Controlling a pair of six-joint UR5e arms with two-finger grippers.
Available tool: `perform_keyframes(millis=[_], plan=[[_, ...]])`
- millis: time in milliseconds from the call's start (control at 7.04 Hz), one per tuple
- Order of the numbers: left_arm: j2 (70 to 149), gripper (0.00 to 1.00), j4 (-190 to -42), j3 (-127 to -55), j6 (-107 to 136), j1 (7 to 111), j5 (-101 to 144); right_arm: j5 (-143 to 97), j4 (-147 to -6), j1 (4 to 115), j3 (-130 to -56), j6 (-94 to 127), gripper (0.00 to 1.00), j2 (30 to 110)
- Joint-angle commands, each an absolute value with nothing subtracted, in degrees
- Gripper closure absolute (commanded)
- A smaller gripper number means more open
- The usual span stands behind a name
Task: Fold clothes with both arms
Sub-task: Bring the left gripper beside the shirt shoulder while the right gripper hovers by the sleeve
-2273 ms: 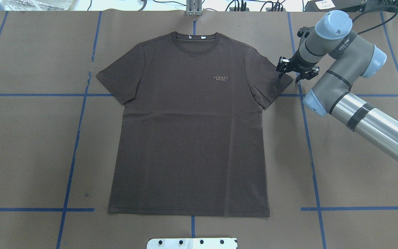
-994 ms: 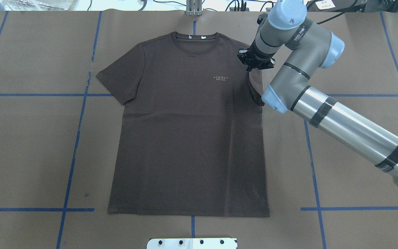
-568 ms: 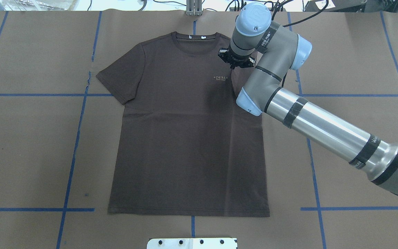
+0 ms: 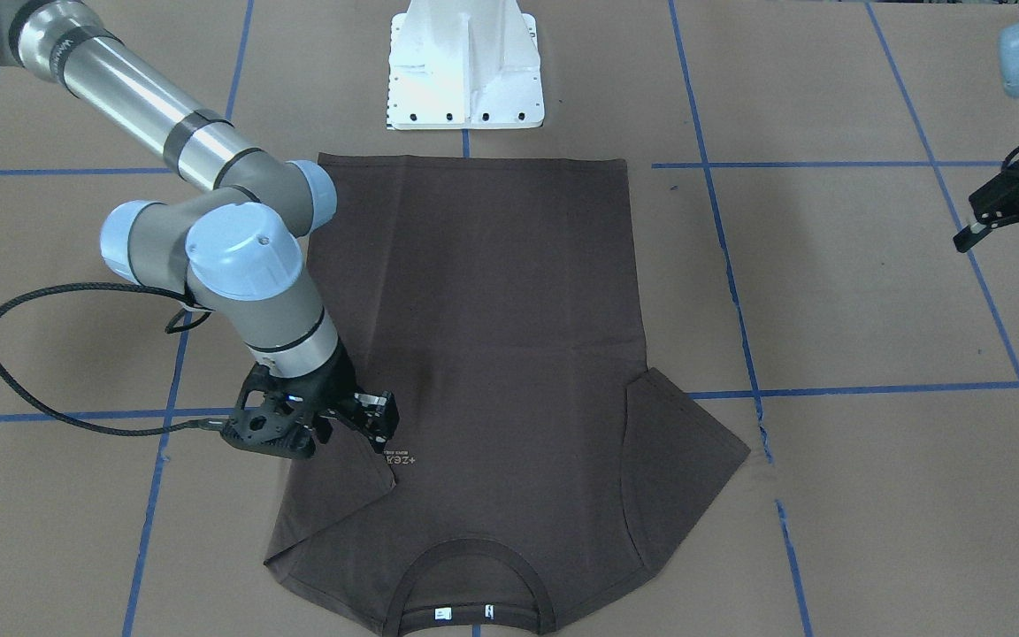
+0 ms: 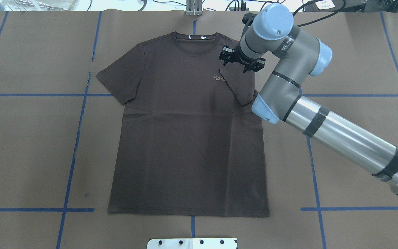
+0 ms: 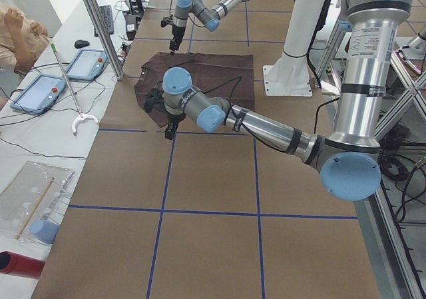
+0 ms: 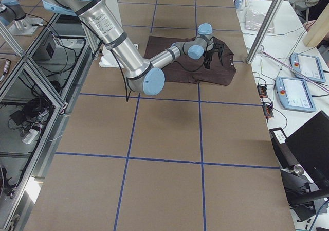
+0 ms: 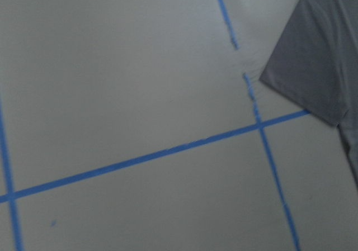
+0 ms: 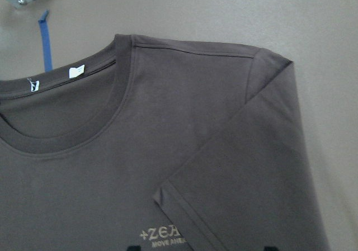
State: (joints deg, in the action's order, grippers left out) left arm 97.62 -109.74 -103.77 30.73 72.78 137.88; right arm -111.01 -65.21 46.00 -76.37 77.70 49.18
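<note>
The dark brown T-shirt (image 5: 185,138) lies flat and face up, collar (image 5: 194,43) toward the far edge. Its right sleeve (image 5: 238,86) is folded inward over the chest and partly covers the pale lettering (image 5: 218,77). My right gripper (image 5: 239,65) hovers open just above that folded sleeve (image 4: 333,495), holding nothing. In the right wrist view the sleeve (image 9: 251,184) rests loose on the shirt. My left gripper (image 4: 1009,246) hangs open over bare table well beyond the spread-out left sleeve (image 4: 686,442); the left wrist view catches most of that sleeve and a strip of the shirt's body.
Brown paper with blue tape lines (image 5: 71,152) covers the table. The white pedestal base (image 4: 465,71) stands at the near edge behind the shirt hem. A metal bracket (image 5: 193,8) sits at the far edge. Tablets (image 6: 85,64) and a seated person (image 6: 16,36) are beyond the table.
My right gripper carried the right sleeve leftward over the chest, let it go and drew back slightly right. The sleeve now lies folded. The left gripper has edged into the overhead view's left.
</note>
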Motion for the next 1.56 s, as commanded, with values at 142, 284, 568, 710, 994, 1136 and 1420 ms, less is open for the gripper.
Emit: perform_keyframes(millis=[142,284,568,710,994,1136,1420], plan=[[115.3,0.02,-111.1,-87.8,51.3,59.8,123.2,-115.8,-65.0,50.3,-95.7,77.4,0.0,67.7],[118.7,0.04,-111.1,-83.5,54.0,58.4,116.4,-117.6,-64.7,50.7,-98.1,77.3,0.0,70.3],[123.4,0.1,-111.4,-75.6,58.6,55.0,111.7,-118.4,-64.7,50.7,-100.5,77.3,0.0,72.8],[126.0,0.11,-112.7,-71.3,58.9,52.8,109.0,-118.5,-64.7,50.6,-100.4,77.3,0.0,73.2],[126.6,0.22,-116.0,-68.3,61.8,50.8,108.4,-118.3,-64.7,50.8,-101.1,77.4,0.0,73.3],[126.8,0.26,-116.0,-67.7,61.8,50.2,108.4,-118.0,-64.7,50.5,-100.5,77.3,0.0,73.4],[126.9,0.28,-116.0,-66.9,61.8,49.7,108.3,-118.4,-64.7,50.5,-100.5,77.3,0.0,73.4]])
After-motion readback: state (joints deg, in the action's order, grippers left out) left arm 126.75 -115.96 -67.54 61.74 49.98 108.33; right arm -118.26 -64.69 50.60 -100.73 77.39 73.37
